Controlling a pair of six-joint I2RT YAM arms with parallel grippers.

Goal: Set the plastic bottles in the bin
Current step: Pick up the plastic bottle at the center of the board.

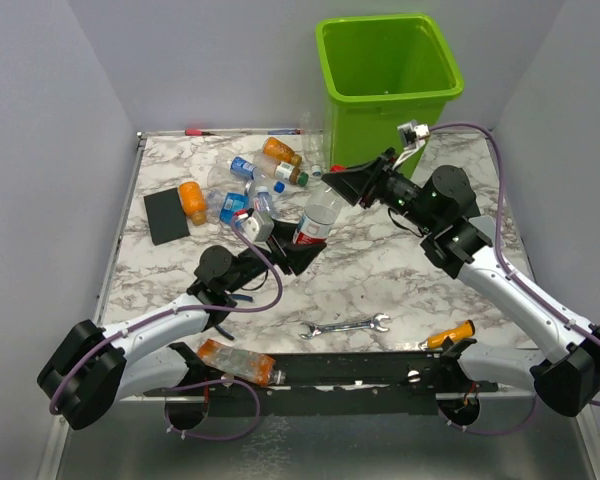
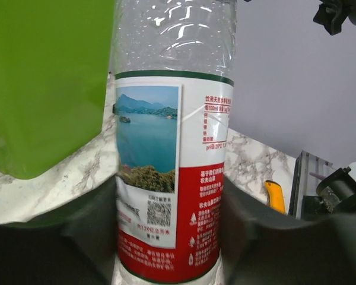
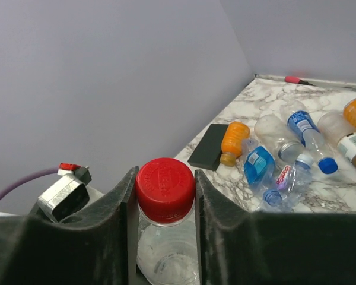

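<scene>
Bottle (image 1: pixel 320 215) upright, on the near side of the bin (image 1: pixel 388 75) — left end effector (image 1: pixel 298 254) clamped on its labelled lower body, right end effector (image 1: pixel 336 190) clamped on its red cap (image 3: pixel 165 181).

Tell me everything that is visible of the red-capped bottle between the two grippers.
The bottle is clear thin plastic with a red screw cap and a label: a lake picture over a red band. It looks uncrushed and nearly empty. It is held almost upright above mid-table, in front of the bin. The left gripper clamps its labelled body; the right gripper grips its cap.
</scene>
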